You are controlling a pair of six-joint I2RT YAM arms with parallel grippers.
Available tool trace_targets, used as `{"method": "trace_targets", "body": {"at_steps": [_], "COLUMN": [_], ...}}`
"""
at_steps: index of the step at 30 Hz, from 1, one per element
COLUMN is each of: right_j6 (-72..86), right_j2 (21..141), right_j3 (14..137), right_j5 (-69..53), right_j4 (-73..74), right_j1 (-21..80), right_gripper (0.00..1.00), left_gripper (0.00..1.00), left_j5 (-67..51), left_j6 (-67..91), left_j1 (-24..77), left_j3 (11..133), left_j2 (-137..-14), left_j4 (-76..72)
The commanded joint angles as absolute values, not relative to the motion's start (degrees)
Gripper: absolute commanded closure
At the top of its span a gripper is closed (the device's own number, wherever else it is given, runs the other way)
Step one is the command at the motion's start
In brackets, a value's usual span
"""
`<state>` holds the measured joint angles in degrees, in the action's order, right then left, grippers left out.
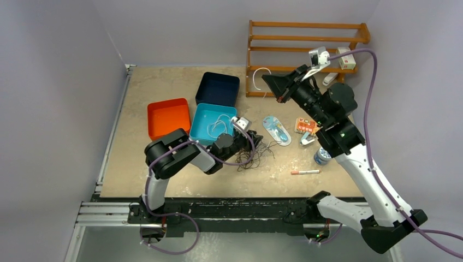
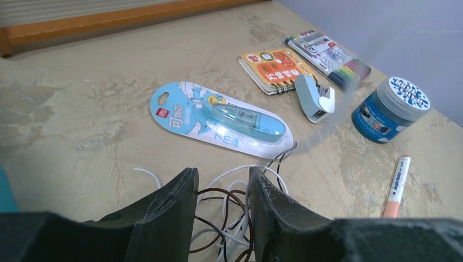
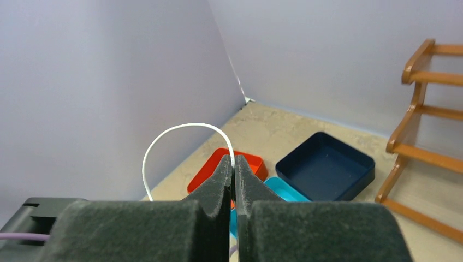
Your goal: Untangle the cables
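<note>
**Cables (image 1: 255, 155) tangled on table (image 1: 158, 87), one white strand held up**

You see the wooden rack (image 1: 306, 41) at the far right of the table. Next come the navy bin (image 1: 217, 90), orange bin (image 1: 168, 117) and teal bin (image 1: 201, 117), close together. A loose white cable (image 1: 218, 126) lies in the teal one.

Your right gripper (image 3: 233, 169) is raised before the rack and closed tight on a white strand (image 3: 164, 136) that arcs from its tips. Your left gripper (image 2: 223, 177) sits low over the dark and white tangle, jaws apart, with several wires in the gap.

Just beyond the tangle lies a blue correction tape package (image 2: 218, 120) with Chinese print I cannot fully read. Then come an orange notebook (image 2: 273, 68), a marker pack (image 2: 327, 54), a blue jar (image 2: 390, 109) and a pen (image 2: 397, 183). Their labels are too small to read.
</note>
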<state>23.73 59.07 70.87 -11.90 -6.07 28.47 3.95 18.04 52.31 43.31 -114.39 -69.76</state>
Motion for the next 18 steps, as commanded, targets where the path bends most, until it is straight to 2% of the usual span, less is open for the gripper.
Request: {"method": "trace_targets", "body": {"at_steps": [1,18], "right_j6": [19.4,9.0], "right_j2": [58.0,60.3], "right_j3": [76.0,88.8], "right_j5": [-9.4,2.2], "right_j4": [-7.7,-12.2], "right_j1": [28.2,28.2], "right_gripper": [1.00,1.00], "left_gripper": [0.62,0.65], "left_j5": [1.1,1.7], "left_j6": [20.9,22.1], "left_j1": [53.0,54.7], "left_j3": [43.4,39.8], "left_j2": [-115.8,-117.6], "left_j4": [-75.0,-75.3]}}
